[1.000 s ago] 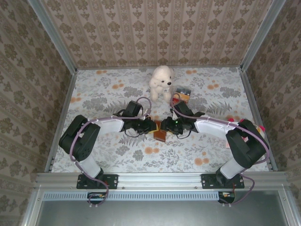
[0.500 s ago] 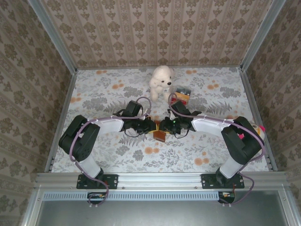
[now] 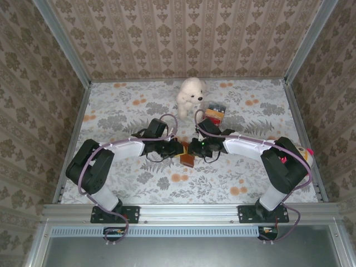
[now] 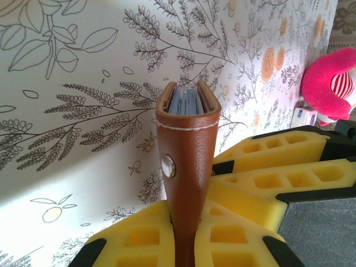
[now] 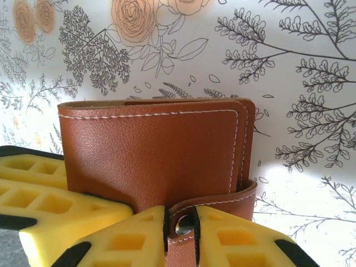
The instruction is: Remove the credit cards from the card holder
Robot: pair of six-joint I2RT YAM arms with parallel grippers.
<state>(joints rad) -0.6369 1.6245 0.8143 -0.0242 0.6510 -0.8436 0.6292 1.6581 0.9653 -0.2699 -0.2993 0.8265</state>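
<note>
The card holder [image 3: 188, 159], a brown leather wallet, is held up on edge over the table's middle between both arms. My left gripper [image 3: 181, 151] is shut on it; in the left wrist view the yellow pads [image 4: 139, 239] squeeze the folded wallet [image 4: 186, 144], and light-blue lining shows at its top. My right gripper [image 5: 182, 222] is shut on the wallet's snap strap [image 5: 222, 200], with the wallet's broad face [image 5: 150, 150] just beyond. The credit cards are hidden inside.
A white plush bear [image 3: 190, 95] and a clear striped box [image 3: 215, 112] stand behind the grippers. A pink plush toy [image 4: 328, 83] lies by the right wall. Metal frame rails and patterned walls ring the floral tabletop [image 3: 128, 108].
My right gripper has edged left toward the wallet and narrowed its jaws onto the strap. The left gripper has kept its hold in place.
</note>
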